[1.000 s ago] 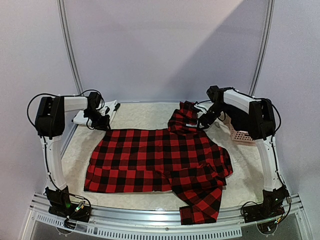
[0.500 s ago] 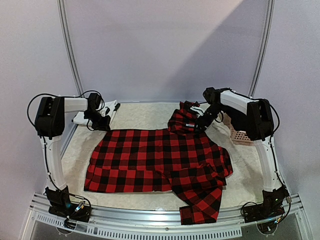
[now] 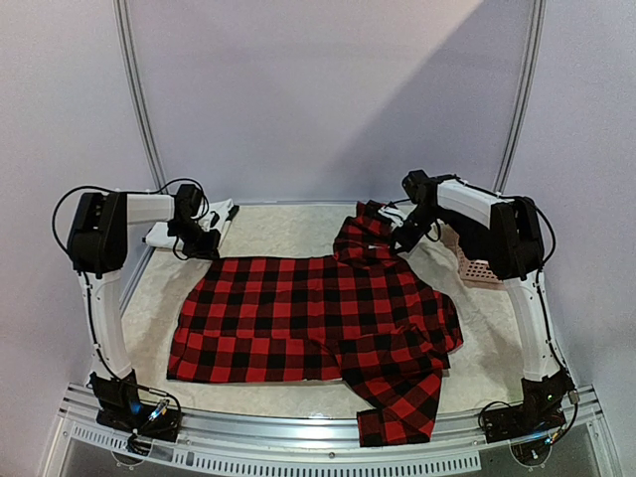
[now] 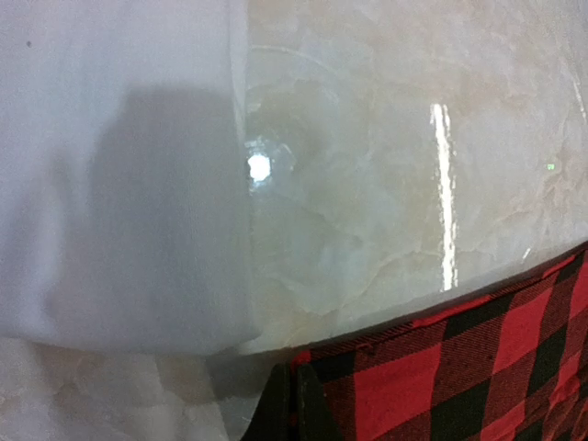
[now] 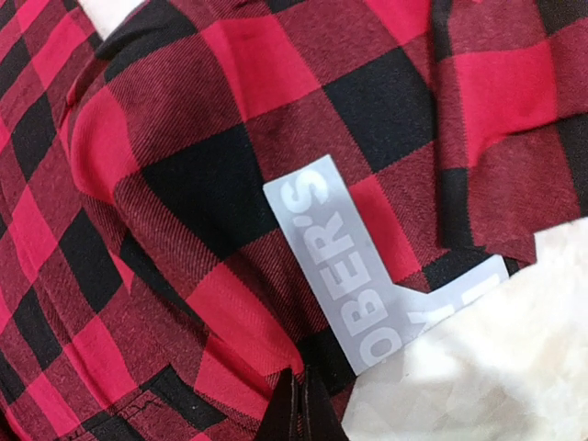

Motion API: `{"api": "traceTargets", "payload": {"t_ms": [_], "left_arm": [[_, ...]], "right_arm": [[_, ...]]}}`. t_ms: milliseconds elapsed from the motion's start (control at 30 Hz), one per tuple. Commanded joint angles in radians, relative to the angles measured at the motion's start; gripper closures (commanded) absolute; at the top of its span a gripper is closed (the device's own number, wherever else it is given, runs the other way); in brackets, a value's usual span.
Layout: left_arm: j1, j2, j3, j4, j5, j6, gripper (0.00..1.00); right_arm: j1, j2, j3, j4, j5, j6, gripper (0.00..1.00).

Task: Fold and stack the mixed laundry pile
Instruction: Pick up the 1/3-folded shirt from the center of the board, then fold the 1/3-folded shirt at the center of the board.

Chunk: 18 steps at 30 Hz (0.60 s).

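The red-and-black checked flannel shirt (image 3: 318, 316) lies spread flat across the table, a sleeve bunched toward the back right. My left gripper (image 3: 207, 245) is at the shirt's far left corner (image 4: 441, 377); its jaws (image 4: 294, 409) are shut with the corner's edge pinched between them. My right gripper (image 3: 402, 238) is at the shoulder. In the right wrist view its jaws (image 5: 300, 409) are shut on the shirt's edge, next to a grey printed label (image 5: 354, 271). A folded white cloth (image 3: 184, 227) lies just behind the left gripper and fills the left of the left wrist view (image 4: 119, 175).
A small pink perforated basket (image 3: 479, 268) stands at the right edge, behind the right arm. The pale marbled tabletop (image 4: 386, 165) shows beyond the shirt. One sleeve (image 3: 397, 412) hangs toward the front edge of the table.
My right gripper slid a little left onto the shirt's shoulder and shut on it. My left gripper finished closing on the shirt's corner and stayed in place.
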Motion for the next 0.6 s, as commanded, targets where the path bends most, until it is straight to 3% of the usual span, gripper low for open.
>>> {"api": "traceTargets", "payload": {"t_ms": [0,567], "left_arm": [[-0.012,-0.067,-0.018,0.020,-0.012,0.016,1.00],[-0.041,-0.316,-0.124,0.047,-0.021,-0.001,1.00]], "right_arm": [[-0.002,-0.062,0.025,0.040,0.019,0.019,1.00],[-0.014,-0.352,-0.121,0.038,-0.040,0.073,1.00]]}}
